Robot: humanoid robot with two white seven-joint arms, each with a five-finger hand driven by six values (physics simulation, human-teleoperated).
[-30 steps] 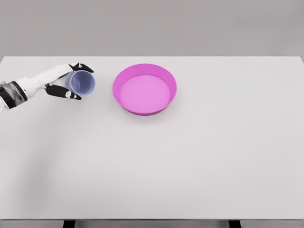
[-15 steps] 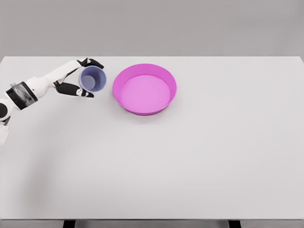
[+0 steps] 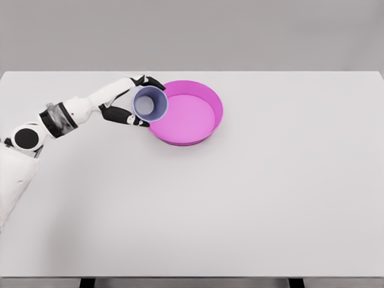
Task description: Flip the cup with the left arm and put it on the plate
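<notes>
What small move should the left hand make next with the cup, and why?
Probably carry the cup a little farther right, toward the middle of the pink plate. The left hand grips it at the plate's left rim, mouth facing the camera, so it seems not yet centred for setting down.

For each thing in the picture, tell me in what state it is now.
cup: held by the left hand, open mouth toward the camera, at the plate's left rim
left hand: shut on the cup
plate: upright on the table, nothing lying in it
table: carries the plate
</notes>
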